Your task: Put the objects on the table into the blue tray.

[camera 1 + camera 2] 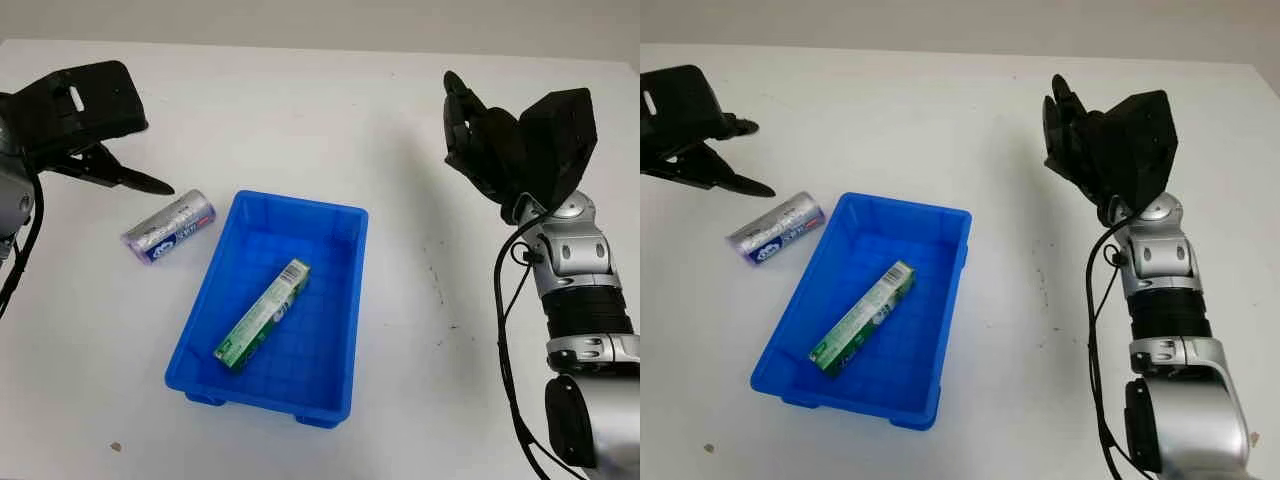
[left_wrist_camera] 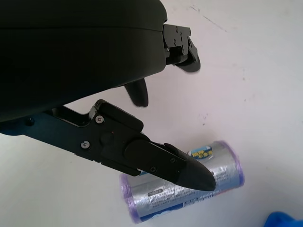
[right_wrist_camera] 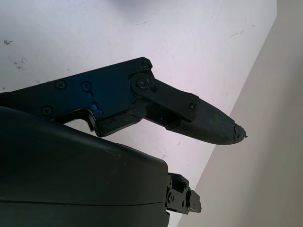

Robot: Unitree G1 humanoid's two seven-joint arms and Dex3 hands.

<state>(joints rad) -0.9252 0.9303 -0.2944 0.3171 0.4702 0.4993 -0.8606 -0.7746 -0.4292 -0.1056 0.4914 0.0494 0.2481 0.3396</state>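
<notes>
One box [image 1: 262, 313], one roll [image 1: 168, 227]

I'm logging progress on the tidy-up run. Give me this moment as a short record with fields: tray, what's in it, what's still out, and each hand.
tray: blue tray, mid-table
in tray: green box, lying diagonally on the floor of the tray
still out: silver roll, on its side on the table, just off the tray's left wall
left hand: left hand, open, above the table beyond the roll, not touching it
right hand: right hand, open, raised at the table's right, holding nothing
</notes>
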